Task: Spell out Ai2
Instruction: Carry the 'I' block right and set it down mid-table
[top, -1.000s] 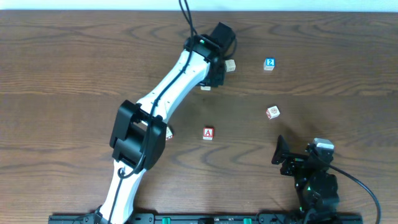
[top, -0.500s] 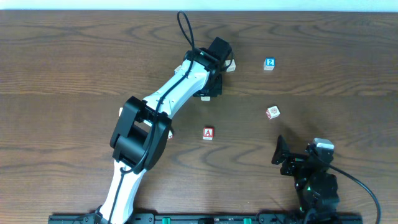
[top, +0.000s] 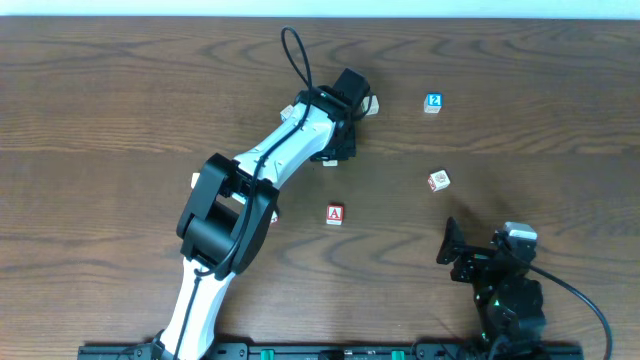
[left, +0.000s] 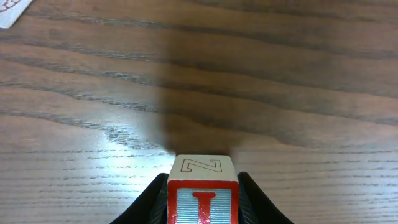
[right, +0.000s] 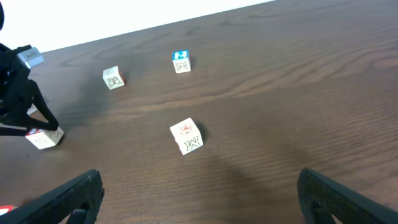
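The I block (left: 202, 198), a red letter on its pale face, is clamped between the left arm's fingers (left: 255, 203), low over the tabletop (left: 199, 74). Whether it touches the wood I can't tell. Seen from above, it sits mid-table, tucked under that arm's wrist. A cream block (top: 371, 104) lies just beside the wrist on the far side, with the blue 2 block (top: 433, 102) farther right. The A block (top: 335, 214) lies nearer the robot, well apart, and the M block (top: 438, 180) is off to its right. The right arm's fingers (right: 68, 196) stand spread wide, gripping nothing.
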